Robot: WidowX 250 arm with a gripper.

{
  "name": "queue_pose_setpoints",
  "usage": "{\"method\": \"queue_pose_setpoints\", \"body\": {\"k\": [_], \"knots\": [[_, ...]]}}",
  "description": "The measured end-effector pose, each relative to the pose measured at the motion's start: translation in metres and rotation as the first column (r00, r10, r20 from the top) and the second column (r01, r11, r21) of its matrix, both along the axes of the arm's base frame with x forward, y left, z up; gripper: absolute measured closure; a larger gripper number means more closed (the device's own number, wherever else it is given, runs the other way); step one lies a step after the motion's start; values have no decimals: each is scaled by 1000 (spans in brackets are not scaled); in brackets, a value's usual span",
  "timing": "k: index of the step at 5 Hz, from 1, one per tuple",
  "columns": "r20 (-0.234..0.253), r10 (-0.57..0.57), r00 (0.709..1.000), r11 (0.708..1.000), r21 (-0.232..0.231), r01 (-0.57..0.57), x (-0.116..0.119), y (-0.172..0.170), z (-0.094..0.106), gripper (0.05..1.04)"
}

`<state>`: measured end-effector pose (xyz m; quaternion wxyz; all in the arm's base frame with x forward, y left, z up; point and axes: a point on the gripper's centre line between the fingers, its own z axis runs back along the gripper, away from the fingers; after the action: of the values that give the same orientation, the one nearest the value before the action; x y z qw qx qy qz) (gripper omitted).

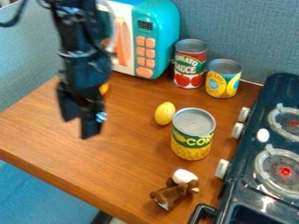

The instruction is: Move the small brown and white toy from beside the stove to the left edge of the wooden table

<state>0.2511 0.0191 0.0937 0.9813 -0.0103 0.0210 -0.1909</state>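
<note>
Open pincer at the left, partly in front of an orange-yellow object

The black pincer (pixel 81 127) hangs in the left half of the frame, over the wooden surface (pixel 111 170). Its two fingers stand apart, a fairly wide gap with nothing seen between them. Nearest to it in the picture is the orange-yellow object (pixel 104 89), just behind the arm, left of centre and towards the top; the arm hides much of it, so its full shape cannot be told.

Above and behind is the teal and white toy microwave (pixel 161 35), with the red-labelled can (pixel 189 65) beside it and the blue and yellow can (pixel 223 79) next in line. A yellow oval fruit (pixel 165 113) lies near the middle, just beside the upright green and yellow can (pixel 192 135). The brown and white plush toy (pixel 175 191) lies at the lower centre, and the dark toy stove (pixel 247 146) takes up the right edge.

Good handling here means keeping the fingers level and both tips clear of the wood while the pincer is unloaded. Around the partly hidden object, the gap should be centred on its middle, well off the microwave's front. A slow, even squeeze would suit anything rounded, since an off-centre pinch could make it roll
</note>
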Motion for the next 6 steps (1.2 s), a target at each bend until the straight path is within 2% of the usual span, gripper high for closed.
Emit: {"method": "queue_pose_setpoints", "body": {"k": [2, 4, 6], "knots": [[59, -155, 986, 988, 12, 155, 12, -59, 4, 82], [11, -295, 955, 955, -14, 295, 15, -116, -25, 82], [-74, -315, 946, 949, -18, 314, 10, -127, -53, 82]]}}
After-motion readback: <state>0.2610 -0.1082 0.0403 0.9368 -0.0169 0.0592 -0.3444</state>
